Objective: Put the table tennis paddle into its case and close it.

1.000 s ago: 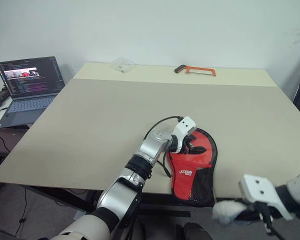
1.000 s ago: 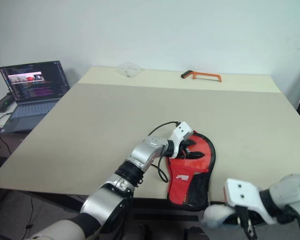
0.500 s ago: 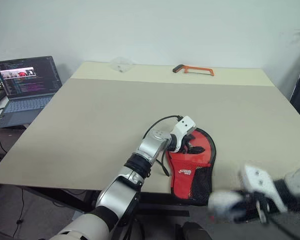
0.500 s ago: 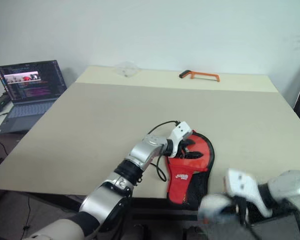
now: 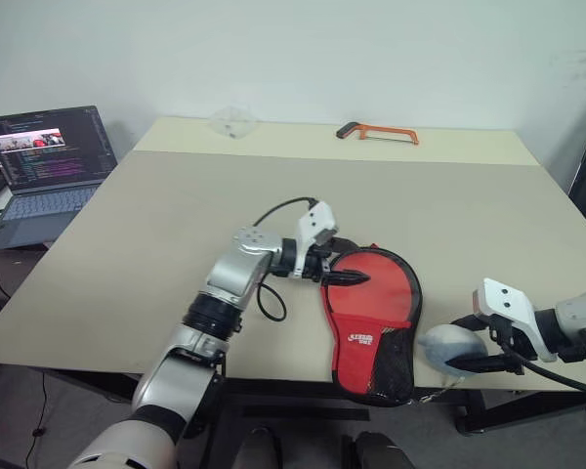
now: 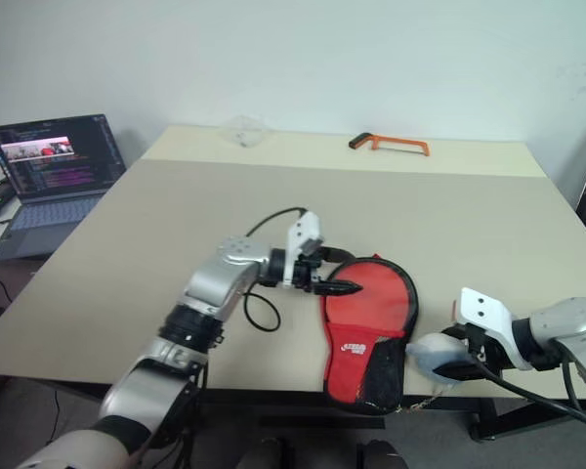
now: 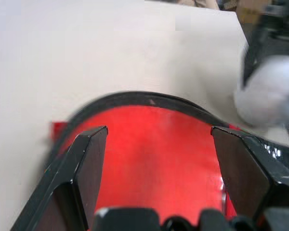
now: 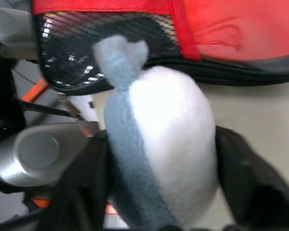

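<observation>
Both our grippers work at the soft red paddle-shaped case point(image 5: 371, 318) near the table's point(image 5: 156, 234) front edge, the paddle point(image 5: 376, 288) inside. Left gripper point(image 5: 340, 277) released; right gripper point(image 5: 459, 354) grasps a grey-white pouch point(image 5: 449, 344). Next, drawing both arms back.
</observation>
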